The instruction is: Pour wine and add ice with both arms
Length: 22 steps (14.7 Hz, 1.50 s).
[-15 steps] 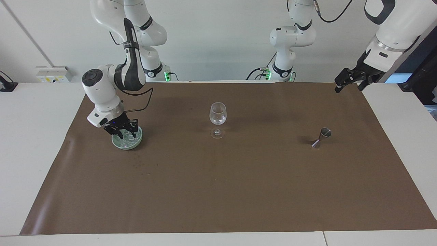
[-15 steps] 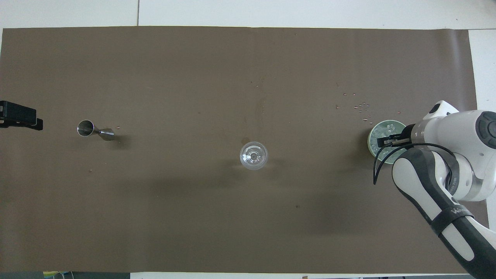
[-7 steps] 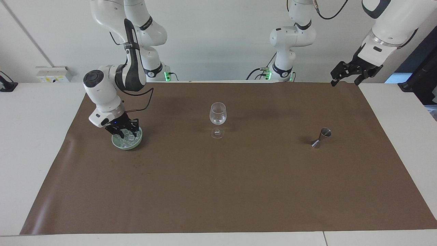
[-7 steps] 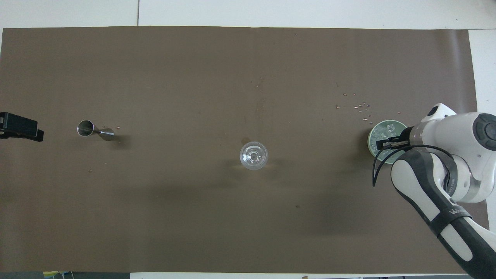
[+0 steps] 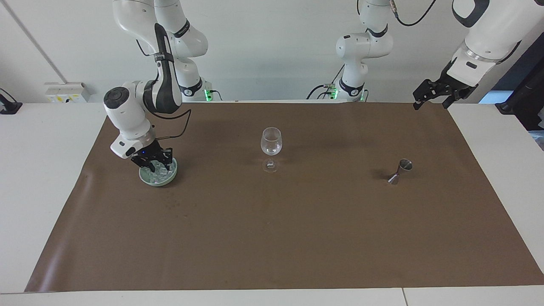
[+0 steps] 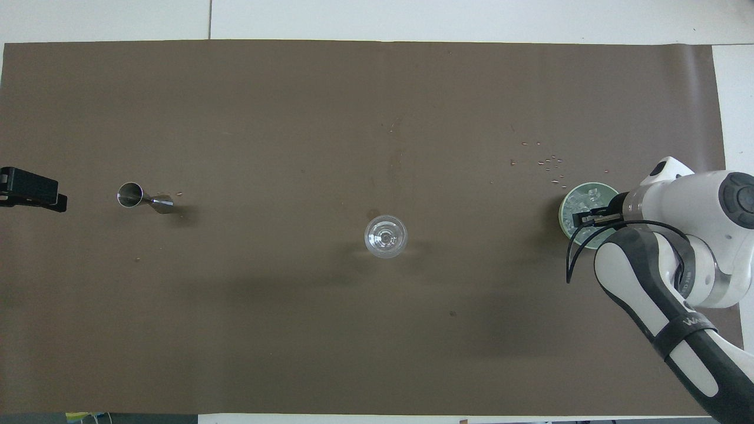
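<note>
Reference object: the wine glass (image 5: 271,142), upright at the centre of the brown mat (image 5: 272,238). Toward the left arm's end of the table from the glass, the left gripper (image 5: 432,102) hangs over the mat's short edge at that end, fingers spread wide and holding nothing. The facing view shows it whole; the overhead view crops it at the frame border to a black block. The right gripper (image 5: 157,165) is toward the right arm's end of the table from the glass, lowered into a pale green bowl (image 5: 158,183) on the ice (image 5: 158,171). The facing view shows its tips down among the cubes; the overhead view hides them under the wrist and cable – whether a cube is gripped cannot be told. A metal jigger (image 5: 399,171) stands toward the left arm's end of the table from the glass. Only the overhead view resolves small pale specks (image 6: 548,162) on the mat, farther from the robots than the glass and just by the bowl – too small to identify.
</note>
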Each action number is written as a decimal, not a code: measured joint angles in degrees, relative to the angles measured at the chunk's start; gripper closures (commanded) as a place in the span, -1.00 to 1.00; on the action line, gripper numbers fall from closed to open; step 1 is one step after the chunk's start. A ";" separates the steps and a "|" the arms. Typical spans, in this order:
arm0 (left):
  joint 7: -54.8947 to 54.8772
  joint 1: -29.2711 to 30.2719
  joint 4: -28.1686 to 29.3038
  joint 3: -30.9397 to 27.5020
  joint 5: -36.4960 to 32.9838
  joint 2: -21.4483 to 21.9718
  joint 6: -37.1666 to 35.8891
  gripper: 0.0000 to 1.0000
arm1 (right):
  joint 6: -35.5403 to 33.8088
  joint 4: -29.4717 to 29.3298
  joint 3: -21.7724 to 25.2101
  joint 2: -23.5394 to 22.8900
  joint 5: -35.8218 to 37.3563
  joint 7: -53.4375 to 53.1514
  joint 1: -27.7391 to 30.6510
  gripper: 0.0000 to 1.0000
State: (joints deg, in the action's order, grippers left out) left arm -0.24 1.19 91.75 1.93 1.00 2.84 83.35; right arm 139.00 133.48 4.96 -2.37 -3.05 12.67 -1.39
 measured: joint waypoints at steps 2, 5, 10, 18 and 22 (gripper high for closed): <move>-0.15 -0.07 0.00 0.48 -0.81 -0.18 0.26 -1.00 | 1.28 0.05 0.00 0.00 -0.01 0.00 0.00 -0.10; -0.16 -0.11 0.20 1.00 -1.12 -0.20 0.58 -1.00 | 1.54 0.11 0.00 0.00 -0.02 0.00 0.00 -0.10; -0.17 -0.05 0.21 0.96 -1.43 -0.20 0.83 -1.00 | 1.54 0.43 0.00 0.00 -0.03 0.00 0.00 0.02; -1.07 -0.04 1.27 0.94 -1.44 -0.20 2.79 -1.00 | 1.54 1.22 0.00 0.01 -0.04 0.00 0.00 0.24; -1.12 -0.09 1.35 1.00 -1.44 -0.19 2.79 -1.00 | 1.54 1.28 0.00 0.02 -0.04 0.00 0.00 0.27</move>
State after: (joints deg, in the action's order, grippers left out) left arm -1.37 1.10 93.10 2.93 -0.43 2.65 86.14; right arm 140.55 134.76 4.96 -2.35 -3.09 12.66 -1.39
